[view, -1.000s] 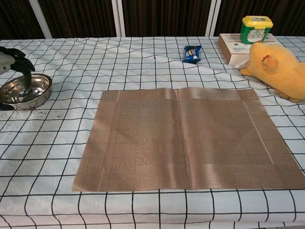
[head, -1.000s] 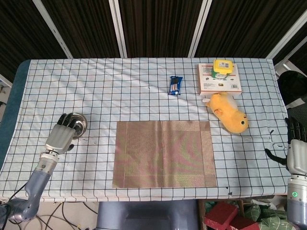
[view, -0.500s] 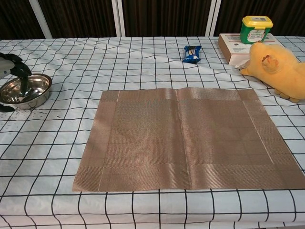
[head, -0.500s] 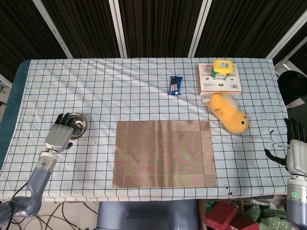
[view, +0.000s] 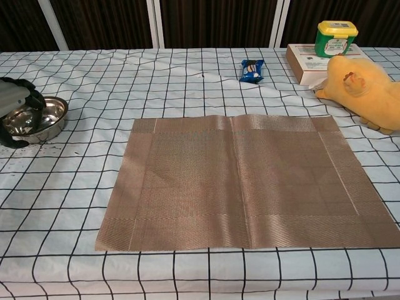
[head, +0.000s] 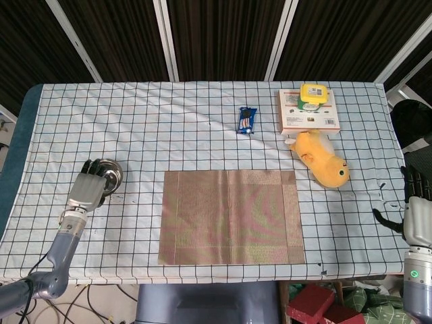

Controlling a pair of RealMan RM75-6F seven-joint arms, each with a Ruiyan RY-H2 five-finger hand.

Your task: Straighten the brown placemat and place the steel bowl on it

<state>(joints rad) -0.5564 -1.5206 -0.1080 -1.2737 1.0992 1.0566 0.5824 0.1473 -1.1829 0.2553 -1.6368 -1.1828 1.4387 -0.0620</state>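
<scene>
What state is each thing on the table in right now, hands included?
brown placemat: flat, unfolded, nothing on it.
steel bowl: upright on the tablecloth, off the placemat.
left hand: fingers curled over the bowl's rim; full grip unclear.
right hand: at the table's right edge, holding nothing.
yellow plush toy: lying on its side.
yellow-lidded tub: closed, standing on the flat box.
blue snack packet: lying flat.

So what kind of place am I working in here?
Probably a lab or test bench, not a home: a table under a checked cloth with assorted props, dark slatted panels behind, and loose cables on the floor.
</scene>
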